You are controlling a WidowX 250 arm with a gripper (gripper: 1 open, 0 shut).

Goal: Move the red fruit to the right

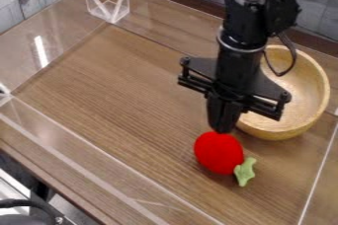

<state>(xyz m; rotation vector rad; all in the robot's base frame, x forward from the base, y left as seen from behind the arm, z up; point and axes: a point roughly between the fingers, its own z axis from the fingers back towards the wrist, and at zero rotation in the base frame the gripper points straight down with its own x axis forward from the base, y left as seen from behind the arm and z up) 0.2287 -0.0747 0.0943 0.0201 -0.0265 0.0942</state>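
Note:
The red fruit (219,151) is a small round bright red ball with a green leafy stem (246,171) at its lower right. It lies on the wooden table near the front right. My black gripper (223,126) points straight down just above the fruit's top, its fingers pressed together into a narrow tip. The tip sits at or very near the fruit's upper edge; I cannot tell whether it touches. Nothing is held between the fingers.
A light wooden bowl (302,106) stands behind the gripper at the right. Clear plastic walls (53,41) fence the table on the left, front and right. A small clear stand (109,5) sits at the back left.

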